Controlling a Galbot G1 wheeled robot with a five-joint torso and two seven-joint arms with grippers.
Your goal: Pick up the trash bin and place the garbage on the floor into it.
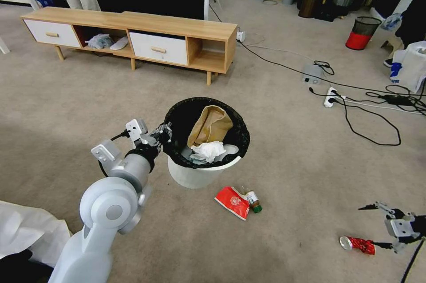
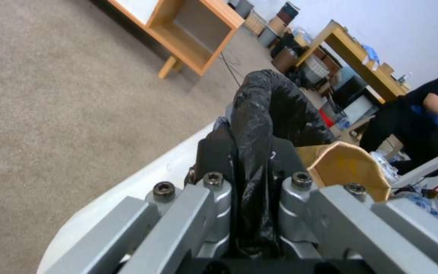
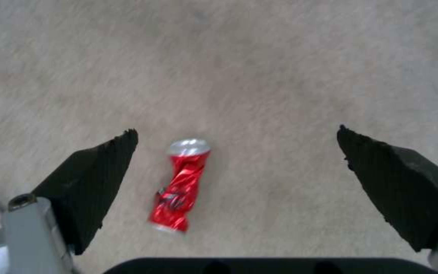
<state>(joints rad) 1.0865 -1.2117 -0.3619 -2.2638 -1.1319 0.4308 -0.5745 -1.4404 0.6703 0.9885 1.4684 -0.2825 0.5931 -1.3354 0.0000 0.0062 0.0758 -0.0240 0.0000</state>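
The white trash bin [image 1: 195, 175] with its black liner sits mid-floor, holding a brown paper bag [image 1: 211, 125] and white tissue [image 1: 208, 150]. My left gripper [image 1: 163, 134] is shut on the bin's lined rim [image 2: 252, 125] at its left side. A red packet [image 1: 232, 202] and a small brown bottle [image 1: 253, 201] lie on the carpet just in front of the bin. A crushed red can [image 1: 357, 244] [image 3: 180, 184] lies at the lower right. My right gripper [image 1: 375, 226] [image 3: 237, 133] hangs open just above the can, which sits nearer one fingertip [image 3: 110, 152].
A low wooden TV cabinet [image 1: 133, 36] stands at the back. Black cables and a white power strip [image 1: 330, 96] sprawl across the floor at the right. A red-based mesh bin [image 1: 363, 32] stands farther back. White paper [image 1: 26, 229] lies at the lower left.
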